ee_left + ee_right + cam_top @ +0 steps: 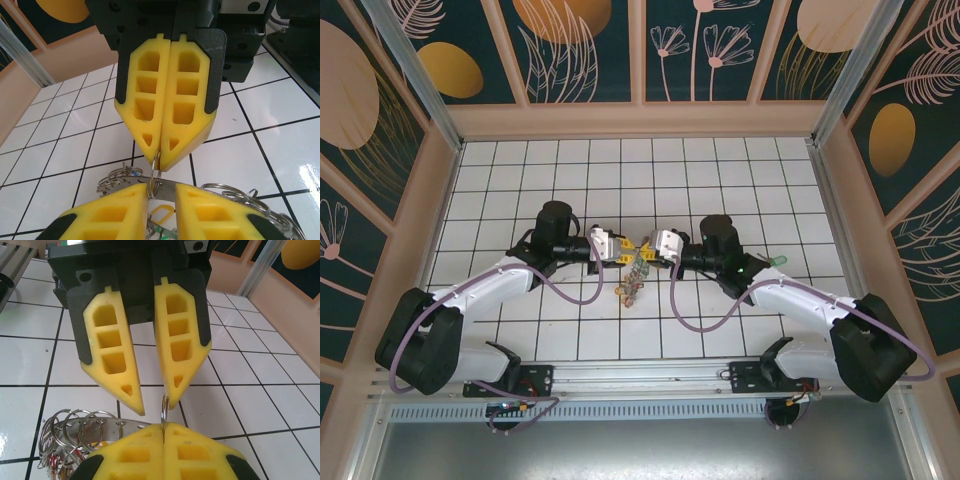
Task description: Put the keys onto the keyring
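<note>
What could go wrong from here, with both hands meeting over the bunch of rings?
1. The right hand grips the small ring by its very fingertips, so the thin wire could twist or slip out.
2. The left hand stands open around that same ring, tip to tip with the right. Closing may bump the fingers or miss the ring.
3. The loose rings crowd just below on the flat keyring and might snag.

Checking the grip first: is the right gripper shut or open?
Shut. The right gripper presses its fingers together on a small metal ring.
</note>
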